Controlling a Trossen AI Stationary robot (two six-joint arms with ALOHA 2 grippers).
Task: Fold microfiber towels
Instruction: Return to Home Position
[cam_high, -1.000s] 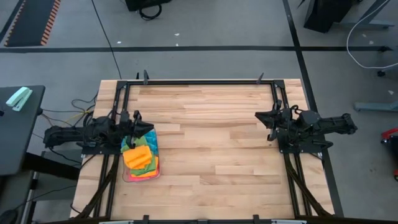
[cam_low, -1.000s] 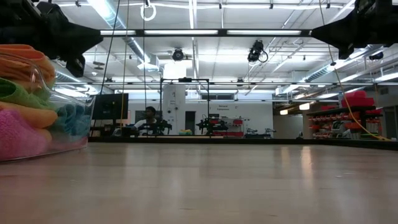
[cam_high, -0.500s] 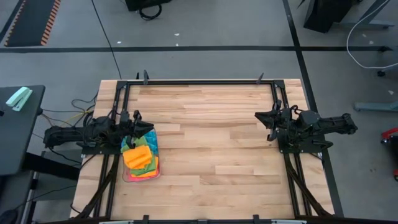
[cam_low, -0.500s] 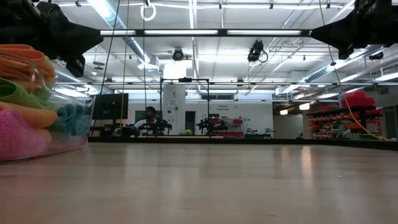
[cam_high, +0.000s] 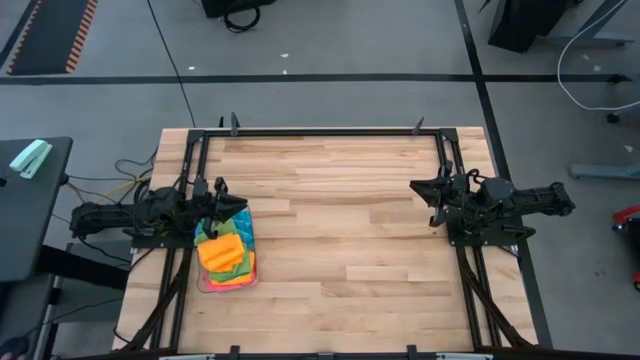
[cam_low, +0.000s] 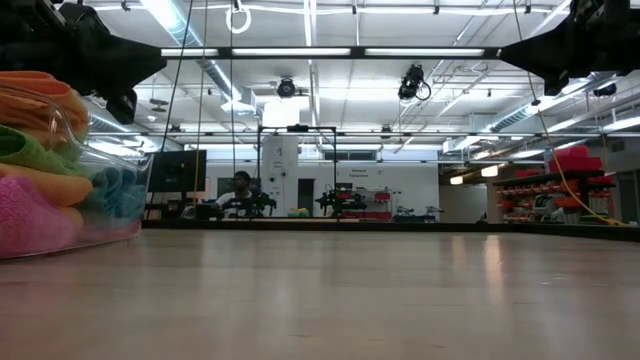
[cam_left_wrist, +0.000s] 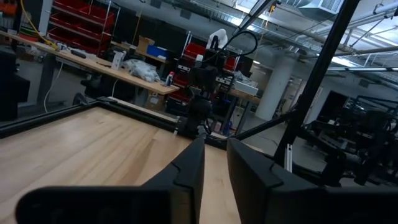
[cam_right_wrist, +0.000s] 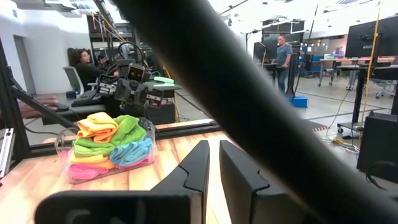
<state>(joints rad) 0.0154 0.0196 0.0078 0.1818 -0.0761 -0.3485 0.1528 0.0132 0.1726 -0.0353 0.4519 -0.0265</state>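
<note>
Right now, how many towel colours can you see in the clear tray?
4: orange on top, green beside and under it, sky blue lower on one side, pink at the bottom. Each colour may be several towels; more may be hidden inside the tray.
</note>
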